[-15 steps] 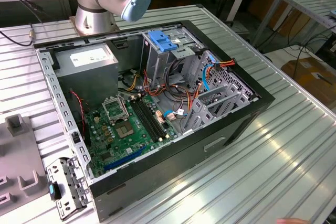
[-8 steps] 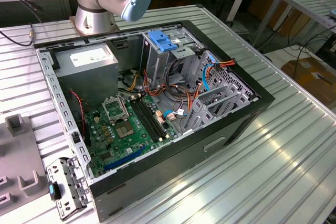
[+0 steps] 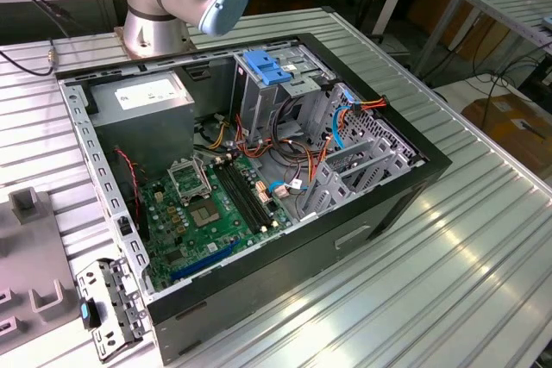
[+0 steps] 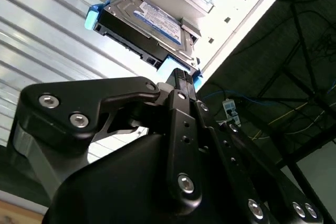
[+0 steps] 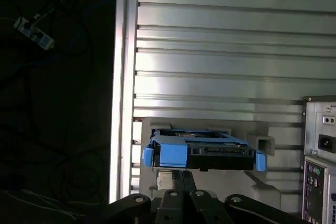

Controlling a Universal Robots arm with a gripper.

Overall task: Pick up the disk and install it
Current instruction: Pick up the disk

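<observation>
Pickup is the step in hand, I judge: the flat silver-grey metal disk (image 4: 149,22) with white-and-blue label and blue plastic side rails lies in a pale grey cradle (image 5: 262,142) on the ribbed aluminium table (image 5: 220,51), not yet lifted. The black claw (image 5: 176,179) sits close at its connector edge; it is closed, holding nothing. In the exterior view the open black computer case (image 3: 371,213) shows its grey metal drive cage (image 3: 259,109) at one o'clock of the green motherboard (image 3: 207,213). A grasp would call for squaring onto the rails
</observation>
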